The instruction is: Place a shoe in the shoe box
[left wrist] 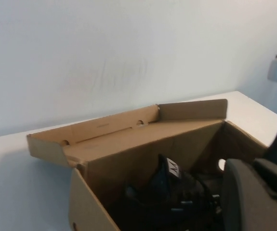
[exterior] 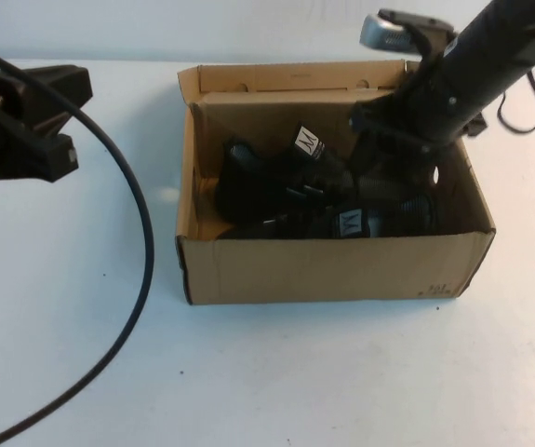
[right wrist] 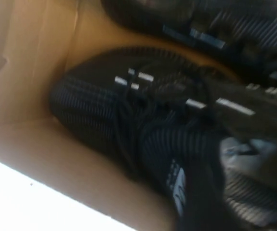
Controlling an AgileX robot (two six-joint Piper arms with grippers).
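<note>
Reaching into the shoe box, the right claw is down at a black sneaker beside its twin; grip unclear. Next: withdraw. Left claw, closed, parks left of the box.

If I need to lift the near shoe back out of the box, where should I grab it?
Judging from the high view, take the near shoe by its collar beside the white tongue label, coming straight down from above. It lies low behind the shoe box's front wall, so side approaches look blocked. The right tool is already inside the box; the left tool is parked, shut.
</note>
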